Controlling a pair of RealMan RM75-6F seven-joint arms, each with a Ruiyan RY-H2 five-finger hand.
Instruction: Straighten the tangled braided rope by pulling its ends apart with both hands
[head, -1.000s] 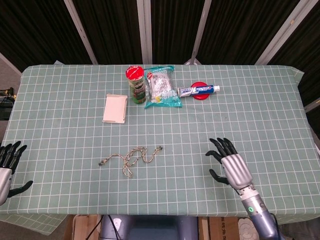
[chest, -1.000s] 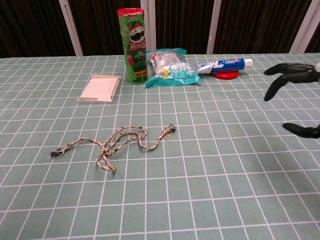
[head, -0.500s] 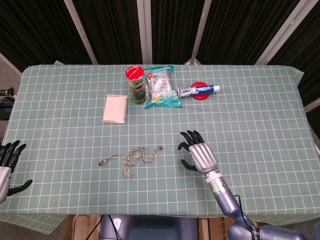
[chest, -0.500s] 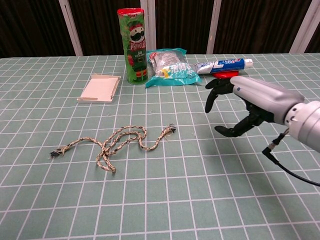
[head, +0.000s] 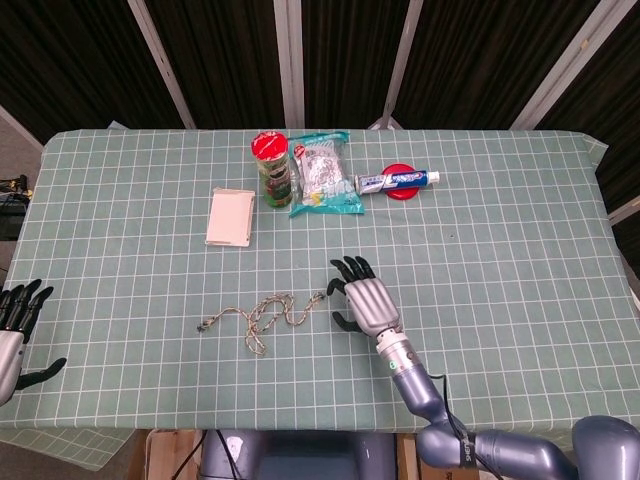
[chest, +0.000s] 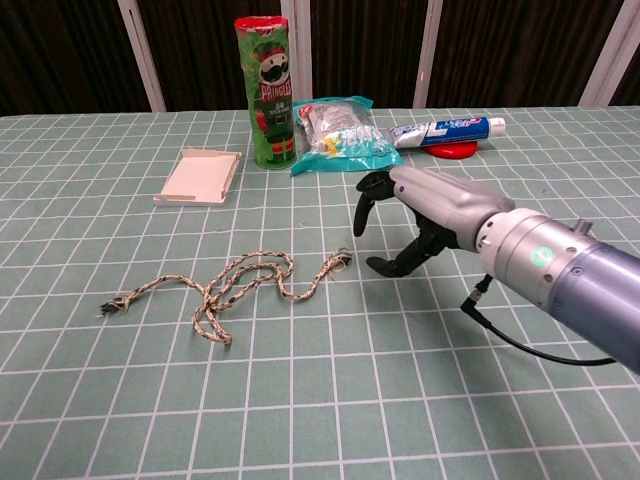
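Your right hand (chest: 400, 225) is open w/ nothing in it. The fingers are spread and the thumb sits low near the table (chest: 420, 400). The rope (chest: 225, 285) lies in loose loops to the left of that hand. Its near end (chest: 340, 260) is just beside your fingertips (chest: 360, 215), not touching them as far as I can tell. The far end (chest: 112, 305) is well apart from this hand, way over on the left side.

Your left hand (head: 15, 330) is at the table edge, open too, holding nothing. It is far from the rope.

What could go wrong:
- The rope end is thin and flat on the cloth. If you close too high, the fingers may shut on air. Too low, and they may bump the table or bunch the cloth.
- If you push fwd before you pinch, you may shove the end away and make the tangle worse.
- If you pull w/ only the right hand, the whole rope will prob. just slide along. Get the left hand on the far end first.
- Pull too fast and the loops in the middle may turn into a tight knot.

The chips can (chest: 265, 90), snack bag (chest: 340, 135), toothpaste (chest: 445, 130) and small box (chest: 200, 175) are behind the hand, out of the way.
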